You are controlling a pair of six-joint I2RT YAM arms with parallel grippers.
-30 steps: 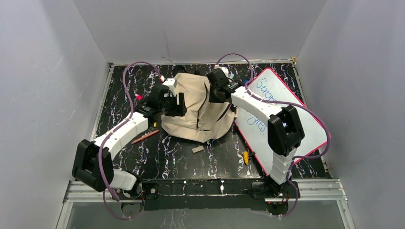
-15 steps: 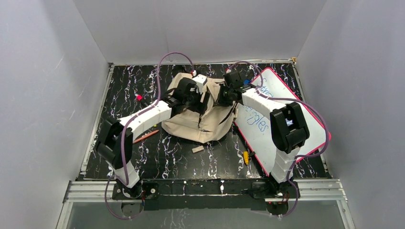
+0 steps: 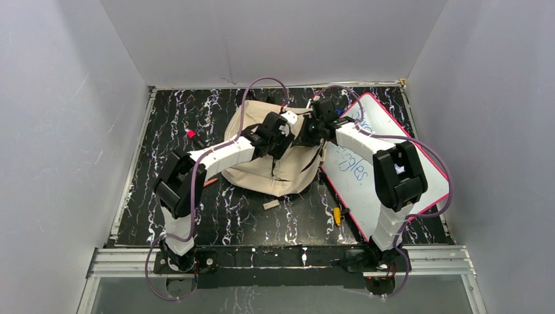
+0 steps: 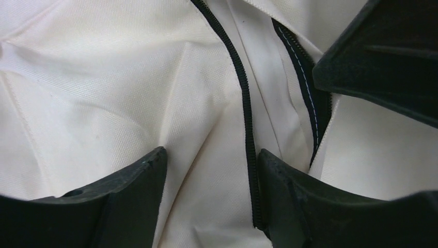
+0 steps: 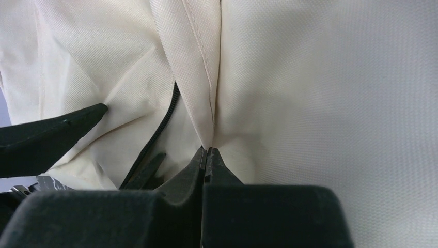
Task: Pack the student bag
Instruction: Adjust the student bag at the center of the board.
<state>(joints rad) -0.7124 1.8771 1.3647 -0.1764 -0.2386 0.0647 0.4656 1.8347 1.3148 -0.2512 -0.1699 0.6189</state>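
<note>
Marbled tabletop, 12 o'clock: right gripper just clamped student bag fabric, left gripper moved in w/ jaws apart astride zipper; prob opening bag.

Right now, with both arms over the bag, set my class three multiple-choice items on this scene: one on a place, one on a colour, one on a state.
1. Seen from above, where does the whiteboard lie?
A. on top of the student bag
B. left of the bag
C. right of the bag

2. What colour is the bag's zipper?
A. black
B. pink
C. yellow

3. How is the right pincer?
A. wide open above the table
B. shut on a fold of the bag's fabric
C. shut on a pencil

Key:
1 C: the pink-framed board lies along the bag's right side.
2 A: the left wrist view shows a black toothed line across the cream cloth.
3 B: its fingertips meet with a cream fold pinched between them.
</note>
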